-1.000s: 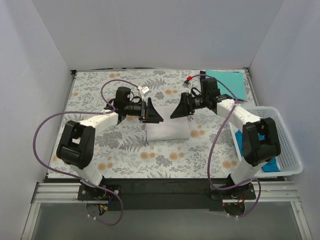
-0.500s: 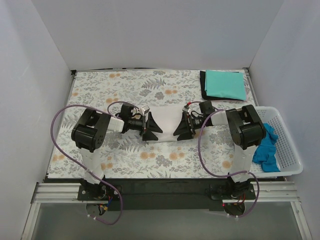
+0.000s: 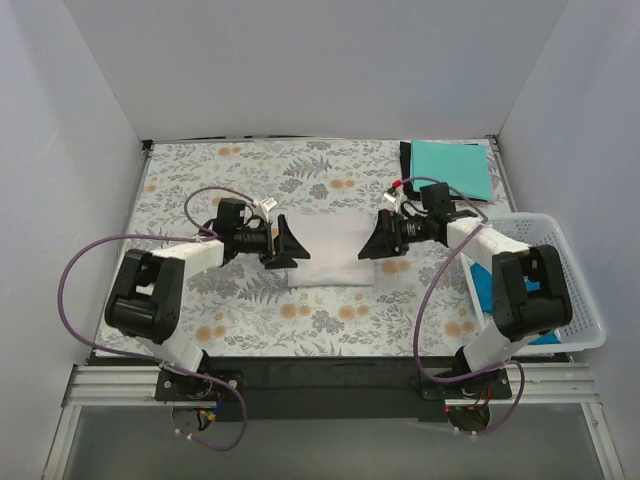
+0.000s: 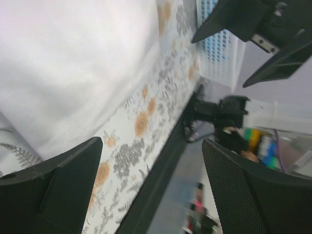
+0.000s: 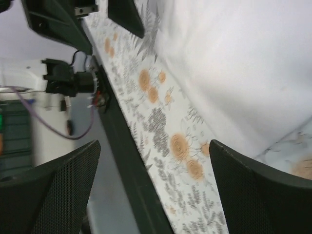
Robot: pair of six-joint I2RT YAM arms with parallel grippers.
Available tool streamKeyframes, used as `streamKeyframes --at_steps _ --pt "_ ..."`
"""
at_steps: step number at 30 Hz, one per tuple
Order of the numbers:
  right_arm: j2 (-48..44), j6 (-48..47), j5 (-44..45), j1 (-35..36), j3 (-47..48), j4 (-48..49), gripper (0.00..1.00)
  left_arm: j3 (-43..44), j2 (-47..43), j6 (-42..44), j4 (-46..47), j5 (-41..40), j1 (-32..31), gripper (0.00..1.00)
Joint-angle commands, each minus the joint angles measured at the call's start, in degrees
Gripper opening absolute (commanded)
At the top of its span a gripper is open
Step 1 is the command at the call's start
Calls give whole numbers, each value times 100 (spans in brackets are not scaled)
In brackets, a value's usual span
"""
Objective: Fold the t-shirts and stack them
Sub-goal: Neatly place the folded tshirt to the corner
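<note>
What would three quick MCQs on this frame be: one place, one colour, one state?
1. Where is the teal shirt?
A. far right corner
B. near left corner
C. in the basket

2. What colour is the folded shirt between the left hand and right hand?
A. blue
B. white
C. dark

3. What state are both hands in?
A. open, holding nothing
B. shut on cloth
C. one open, one shut

Key:
1. A: it lies at the far right, on a dark shirt.
2. B: the cloth is plain white.
3. A: both wrist views show the fingers wide apart with nothing between them.
</note>
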Motion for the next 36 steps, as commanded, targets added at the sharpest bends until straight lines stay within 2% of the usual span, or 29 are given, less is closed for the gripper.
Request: streamKeyframes --at_steps 1,3,4,5,6,7,10,13,14,15,16,17,19,21,22,28,36 --pt "-649 -737 1332 -24 777 -620 98 693 -991 866 -1028 -1681 -202 82" --pt "-755 -915 1931 -16 962 -884 98 1000 -1106 1313 -1588 -2554 -666 80" --pt "-781 -976 2674 2 1093 -928 98 1367 -1045 1760 -1775 -3533 -929 80" --pt "-721 -1029 2925 2 1164 -998 98 1510 -1001 1825 -1916 -3752 -1254 80" --pt "-642 -1091 3180 11 1278 -1216 98 1573 -948 1799 -2013 -3754 -1257 80" --pt "-537 -1135 3173 11 1427 -1332 98 1599 -931 1651 -1971 -3658 -1240 80" --pt "-193 -1188 3033 11 1464 -1535 98 1713 -755 1982 -1987 -2964 -1274 77" --pt "-9 -1109 2901 2 1297 -1535 98 2126 -335 2965 -2137 -3829 -2036 76" --pt "18 -1074 2883 -7 1253 -1526 98 2214 -272 3786 -2155 -4207 -2561 73" --pt "36 -969 2857 -15 1244 -1509 98 2163 -254 4134 -1929 -4803 -2758 68" --pt "53 -925 2813 -59 1253 -1508 98 2058 -271 4529 -1752 -4956 -2908 66" --pt "62 -881 2761 -86 1270 -1491 98 1822 -358 5081 -1550 -5010 -3110 66" --pt "106 -714 2664 -165 1262 -1465 98 1653 -368 5585 -1101 -5020 -3260 61" --pt "141 -539 2637 -226 1227 -1403 98 1522 -263 6242 -865 -4906 -3480 52" --pt "193 -450 2594 -235 1218 -1368 99 1451 -245 6420 -732 -4818 -3550 44" --pt "343 -37 2567 -393 1121 -1298 98 827 -35 7843 437 -4378 -3893 39" --pt "343 236 2321 -490 840 -1096 97 1169 554 8075 561 -4035 -4061 37"
